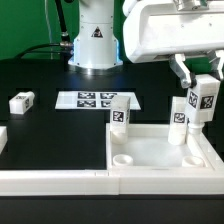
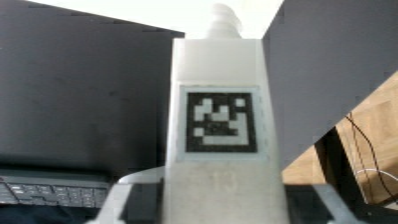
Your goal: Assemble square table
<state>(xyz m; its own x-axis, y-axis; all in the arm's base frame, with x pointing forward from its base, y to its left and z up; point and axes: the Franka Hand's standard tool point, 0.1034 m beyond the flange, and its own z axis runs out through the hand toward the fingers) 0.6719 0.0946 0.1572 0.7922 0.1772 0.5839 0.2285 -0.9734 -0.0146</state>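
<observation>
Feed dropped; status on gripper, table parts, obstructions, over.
Gripper shut on held leg, upright, near tabletop's edge on the exterior view's right. Two other legs stand at its far corners; fourth leg lies loose on the table. Nothing seen blocking.

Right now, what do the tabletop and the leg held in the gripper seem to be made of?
Tabletop: probably white plastic with a matte finish; its rim and round sockets look moulded in one smooth piece. Leg in the gripper: apparently the same matte white plastic, with even, unpainted-looking faces. Its black-and-white tag seems printed, perhaps a sticker, but that is not certain.
</observation>
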